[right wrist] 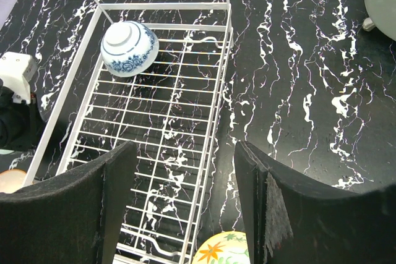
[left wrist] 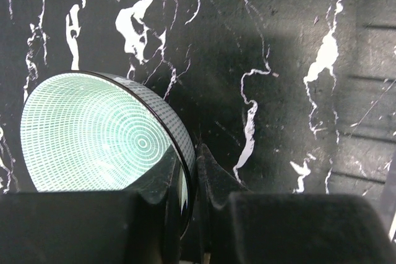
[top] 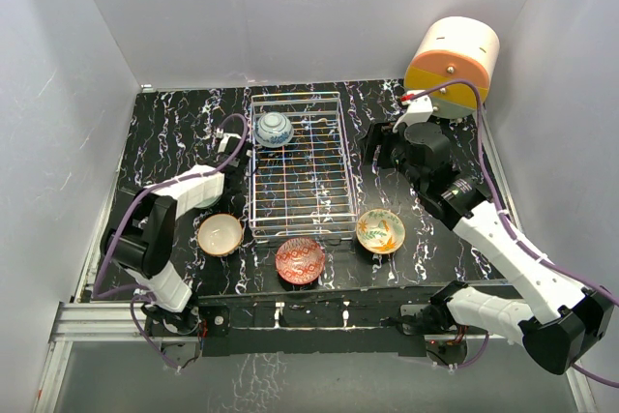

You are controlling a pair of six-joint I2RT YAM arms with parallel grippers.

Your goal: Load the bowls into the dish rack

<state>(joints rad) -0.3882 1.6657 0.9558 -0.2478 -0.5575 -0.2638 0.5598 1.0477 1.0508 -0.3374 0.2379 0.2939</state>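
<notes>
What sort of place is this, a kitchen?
Probably a robot test booth, not a kitchen: plain white walls box in a marbled tabletop, with robot arms bolted at its edge and one dish rack.

Top external: fixed, high behind my arm bases (top: 309, 316). Looks down over whole table (top: 174, 123); both arms, dish rack (top: 300, 166) and five bowls in frame.

Left wrist: very near tabletop. Looks past my left gripper (left wrist: 192, 165) at rim of pale mint bowl (left wrist: 93, 131), marble beyond.

Right wrist: higher. Looks down between fingers of my right gripper (right wrist: 185, 153), across rack toward far wall.

Shared by top and right wrist: rack, blue-white bowl (right wrist: 129, 47), yellow-green bowl (right wrist: 226, 248) (edge only at wrist).
</notes>
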